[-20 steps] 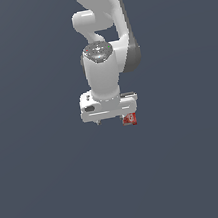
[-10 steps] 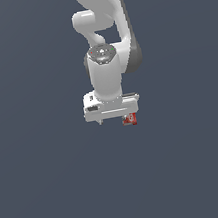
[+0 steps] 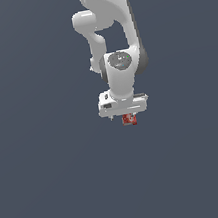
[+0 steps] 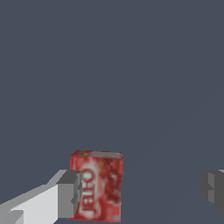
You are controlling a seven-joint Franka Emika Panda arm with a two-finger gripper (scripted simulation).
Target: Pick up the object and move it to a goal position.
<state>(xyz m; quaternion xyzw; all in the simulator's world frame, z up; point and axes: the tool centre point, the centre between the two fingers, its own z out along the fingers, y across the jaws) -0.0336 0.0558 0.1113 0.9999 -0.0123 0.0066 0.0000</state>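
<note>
From the exterior view the white gripper (image 3: 126,114) hides most of the red box (image 3: 129,119) beneath it. My wrist view shows spread fingers (image 4: 69,194), one beside the box (image 4: 97,184), nothing grasped.

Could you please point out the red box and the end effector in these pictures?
red box (image 4: 97,186), wrist view, middle of its lettered red face.
end effector (image 4: 142,188), wrist view, midway between its fingertips.
</note>
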